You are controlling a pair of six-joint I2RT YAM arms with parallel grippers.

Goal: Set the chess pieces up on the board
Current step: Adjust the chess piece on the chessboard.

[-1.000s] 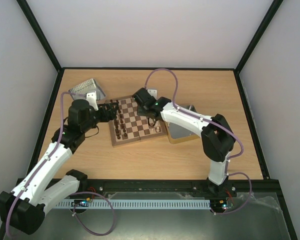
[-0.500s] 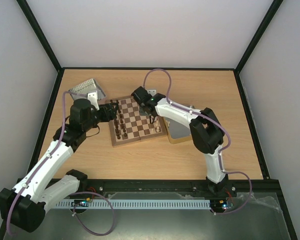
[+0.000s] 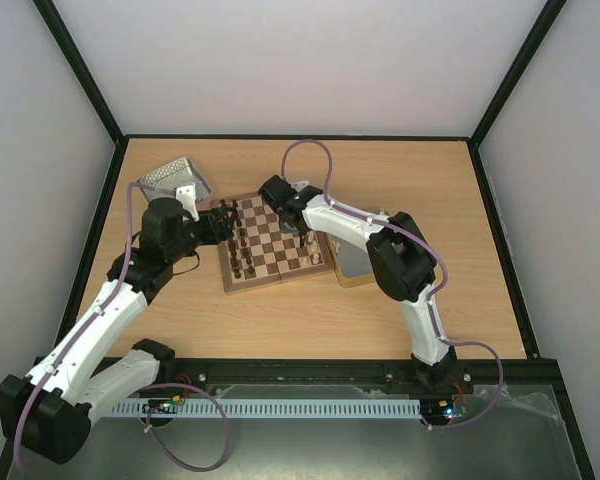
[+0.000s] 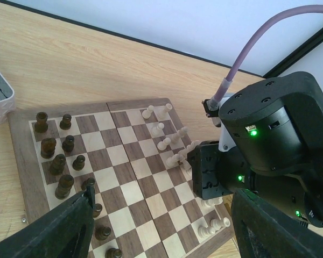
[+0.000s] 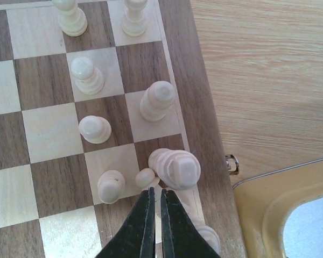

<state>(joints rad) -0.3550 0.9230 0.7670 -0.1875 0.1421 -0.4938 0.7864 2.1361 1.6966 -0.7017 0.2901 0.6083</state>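
The board [image 3: 273, 245] lies mid-table, dark brown pieces [image 3: 242, 245] along its left side and cream chess pieces [image 3: 315, 258] along its right side. My left gripper [image 3: 223, 222] is open and empty, hovering over the board's left edge; its fingers [image 4: 70, 226] frame the board [image 4: 134, 177] in the left wrist view. My right gripper [image 5: 156, 193] is shut, tips just above the board's right rows. A small cream pawn [image 5: 145, 176] and a larger cream piece [image 5: 174, 166] stand right at the tips. Another cream piece [image 5: 207, 236] is partly hidden under the fingers.
A shiny metal tin [image 3: 175, 178] sits behind the left arm. A second tin [image 3: 360, 262] lies against the board's right edge and also shows in the right wrist view [image 5: 290, 209]. The board's metal latch [image 5: 232, 164] sticks out there. The right arm's wrist [image 4: 269, 140] looms over the cream rows.
The right arm's elbow swung left and its gripper shifted slightly toward the board's far right part. The left arm has barely moved.
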